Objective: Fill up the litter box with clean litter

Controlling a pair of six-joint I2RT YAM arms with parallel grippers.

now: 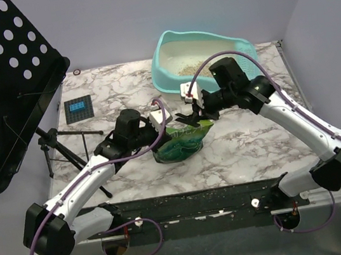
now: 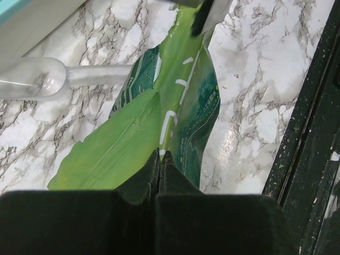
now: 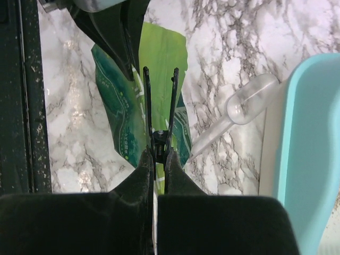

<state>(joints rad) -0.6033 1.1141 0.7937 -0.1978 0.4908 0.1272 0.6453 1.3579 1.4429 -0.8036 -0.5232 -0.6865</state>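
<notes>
The turquoise litter box (image 1: 165, 46) stands at the back of the table, with beige clean litter (image 1: 190, 67) on its cream floor. A crinkly green bag (image 1: 182, 142) lies in the middle. My left gripper (image 1: 160, 120) is shut on the bag's edge (image 2: 133, 138), as the left wrist view (image 2: 160, 154) shows. My right gripper (image 3: 158, 154) is shut on the handles of a black clip (image 3: 159, 106), whose jaws stand spread over the bag (image 3: 119, 111). A clear plastic scoop (image 3: 249, 103) lies between the bag and the box (image 3: 303, 143).
A black perforated panel (image 1: 2, 75) on a tripod (image 1: 55, 148) overhangs the table's left side. A small black device with a blue screen (image 1: 78, 108) and a red ring (image 1: 77, 71) lie at the back left. A black rail (image 1: 201, 201) with scattered granules runs along the near edge.
</notes>
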